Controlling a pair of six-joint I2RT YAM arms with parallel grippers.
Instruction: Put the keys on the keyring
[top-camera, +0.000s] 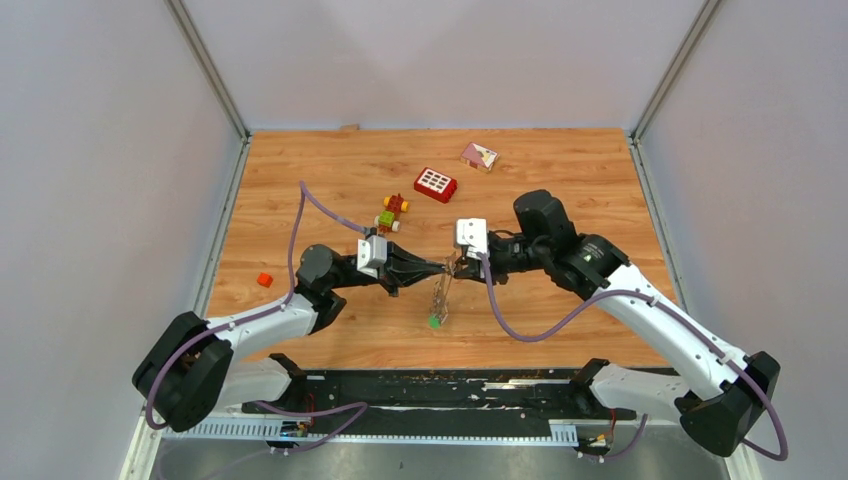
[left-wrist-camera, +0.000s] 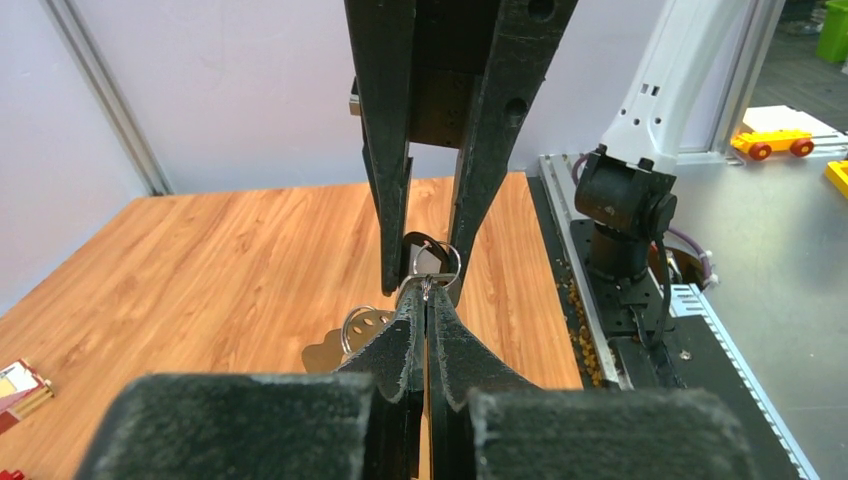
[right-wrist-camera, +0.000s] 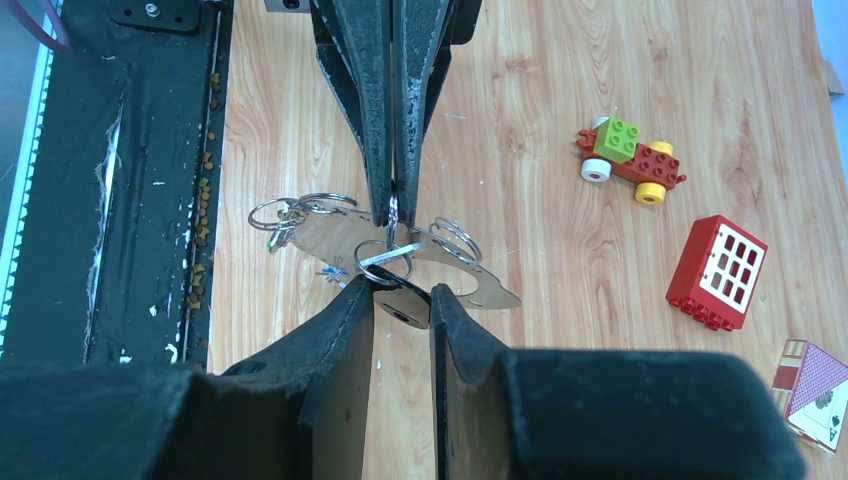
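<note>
Both grippers meet tip to tip above the middle of the wooden table. My left gripper (top-camera: 443, 267) (left-wrist-camera: 427, 290) is shut on the thin wire of the keyring (left-wrist-camera: 440, 262) (right-wrist-camera: 385, 262). My right gripper (top-camera: 455, 268) (right-wrist-camera: 402, 290) is shut on the dark round head of a key (right-wrist-camera: 405, 305) (left-wrist-camera: 425, 250) that sits at the ring. Under them hangs a bunch: a flat metal plate (right-wrist-camera: 480, 285) with smaller rings (right-wrist-camera: 455, 240), and a green tag (top-camera: 436, 321) at the bottom. The other keys are too small to make out.
A red brick with white squares (top-camera: 436, 184) (right-wrist-camera: 717, 272) and a red-yellow-green block toy (top-camera: 392, 213) (right-wrist-camera: 630, 160) lie behind the grippers. A small red cube (top-camera: 264, 280) is at the left, a card box (top-camera: 479, 155) at the back. The black base rail (top-camera: 430, 390) runs along the near edge.
</note>
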